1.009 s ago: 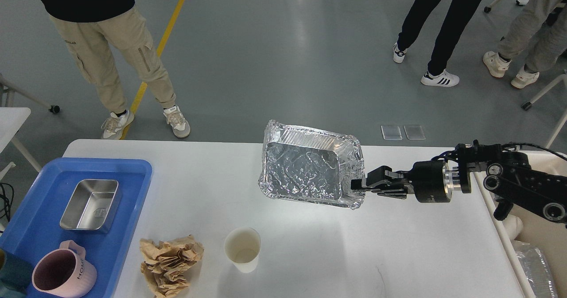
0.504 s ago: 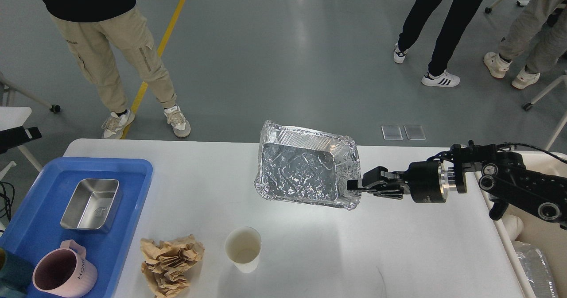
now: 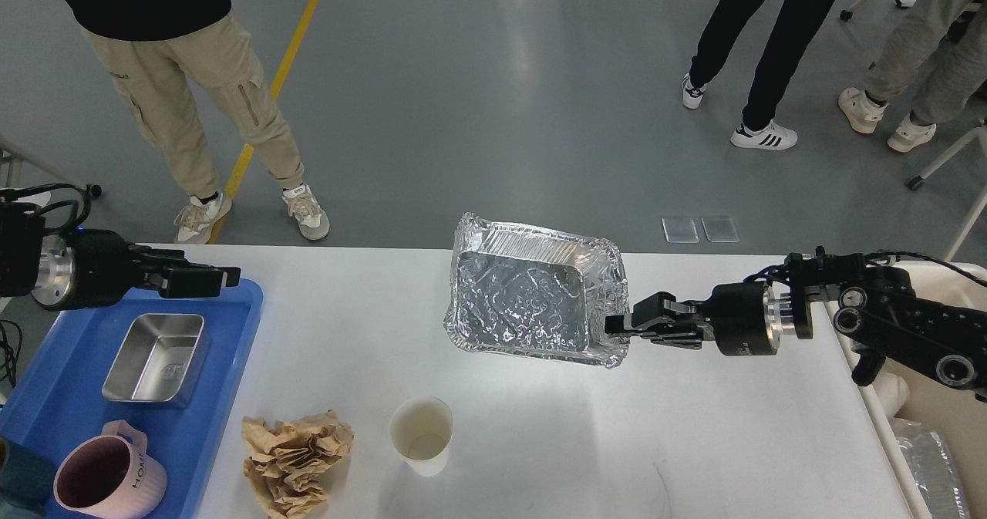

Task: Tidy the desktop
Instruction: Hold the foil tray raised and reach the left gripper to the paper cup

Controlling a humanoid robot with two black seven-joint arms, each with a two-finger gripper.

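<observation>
The white desktop (image 3: 540,442) fills the lower half of the head view. A crinkled foil tray (image 3: 532,295) hangs tilted above its far middle, open side toward me. My right gripper (image 3: 617,324) reaches in from the right and is shut on the foil tray's right rim. A crumpled brown paper (image 3: 297,453) and a white paper cup (image 3: 421,434) sit near the front edge. My left gripper (image 3: 220,278) points right above the far corner of the blue tray (image 3: 46,395); its fingers are too dark to tell apart, and nothing shows in them.
The blue tray holds a steel container (image 3: 154,357) and a pink mug (image 3: 108,476). A beige bin (image 3: 937,403) stands off the desktop's right edge with foil inside. People stand on the floor beyond the far edge.
My left arm has come in from the left to above the blue tray's far corner. The foil tray in my right gripper has shifted slightly left and has barely moved over the last half second.
</observation>
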